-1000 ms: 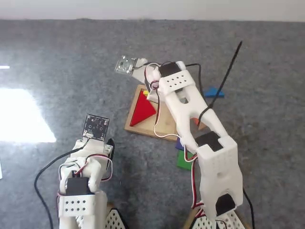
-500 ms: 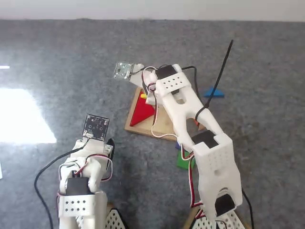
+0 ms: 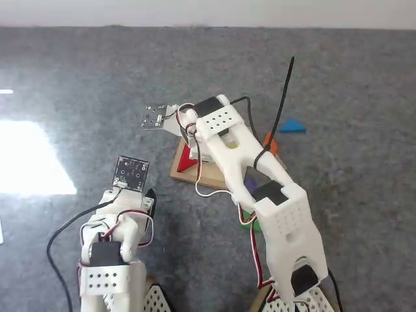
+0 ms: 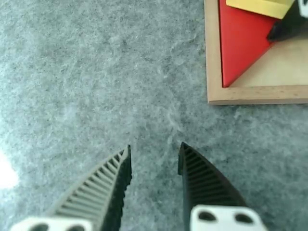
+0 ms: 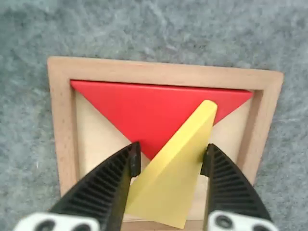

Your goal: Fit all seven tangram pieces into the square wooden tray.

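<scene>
Grey felt [image 3: 78,78] covers your table; the tray [image 5: 57,120] lies on it, with the red triangle [image 5: 159,108] flat along one wall; your right gripper [image 5: 172,151] clamps the yellow piece [image 5: 173,192], tilted, its tip over the red; your left gripper [image 4: 155,149] hangs parted and empty over felt beside the tray; placing yellow looks to be the step in hand; next, level it and seat it against the red before letting go.
</scene>
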You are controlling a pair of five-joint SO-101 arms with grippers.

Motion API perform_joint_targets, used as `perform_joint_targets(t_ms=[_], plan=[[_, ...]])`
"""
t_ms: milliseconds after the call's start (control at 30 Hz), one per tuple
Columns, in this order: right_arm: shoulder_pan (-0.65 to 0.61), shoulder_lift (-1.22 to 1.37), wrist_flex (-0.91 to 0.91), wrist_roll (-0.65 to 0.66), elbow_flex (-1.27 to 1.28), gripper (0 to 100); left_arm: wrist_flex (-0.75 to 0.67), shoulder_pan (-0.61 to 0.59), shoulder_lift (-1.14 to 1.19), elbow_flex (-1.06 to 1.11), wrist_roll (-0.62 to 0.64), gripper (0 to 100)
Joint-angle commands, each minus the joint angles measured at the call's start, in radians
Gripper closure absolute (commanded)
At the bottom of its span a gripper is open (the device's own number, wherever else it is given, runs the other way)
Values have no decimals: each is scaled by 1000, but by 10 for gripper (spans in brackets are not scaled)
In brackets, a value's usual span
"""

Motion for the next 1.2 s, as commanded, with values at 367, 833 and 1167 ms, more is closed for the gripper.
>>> perform_joint_targets(t_ms=[367, 833, 1167], plan=[[85, -15, -81, 95, -21, 787, 0, -6, -15, -8, -12, 848], [82, 81, -87, 92, -37, 786, 0, -6, -15, -8, -12, 848], [91, 117, 39, 60, -247, 786, 0, -6, -15, -8, -12, 848]])
